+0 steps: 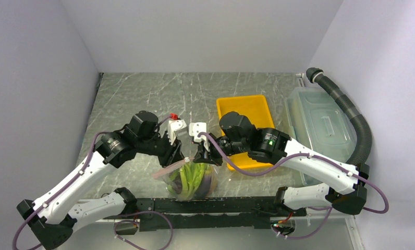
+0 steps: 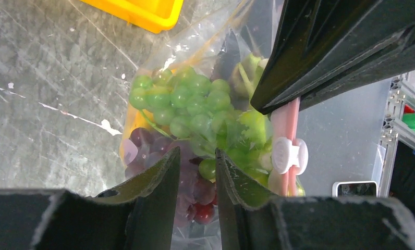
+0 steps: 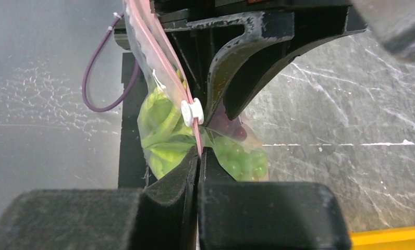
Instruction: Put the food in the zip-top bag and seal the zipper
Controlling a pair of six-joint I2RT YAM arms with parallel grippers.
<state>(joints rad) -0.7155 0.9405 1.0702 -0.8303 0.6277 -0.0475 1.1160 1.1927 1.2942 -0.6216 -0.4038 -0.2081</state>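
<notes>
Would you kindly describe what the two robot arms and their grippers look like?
The left arm and right arm have white link shells with black joint housings. A thin purple cable loops along each. One black joint of the right arm shows a small green light. The left gripper and right gripper have matte black, tapered fingers.

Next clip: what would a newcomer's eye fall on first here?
A clear bag stuffed with green and purple food sits between the two grippers near the table's front edge. The right gripper is clamped on its pink zipper, just below the white slider. A bright yellow tray lies behind the right arm.
</notes>
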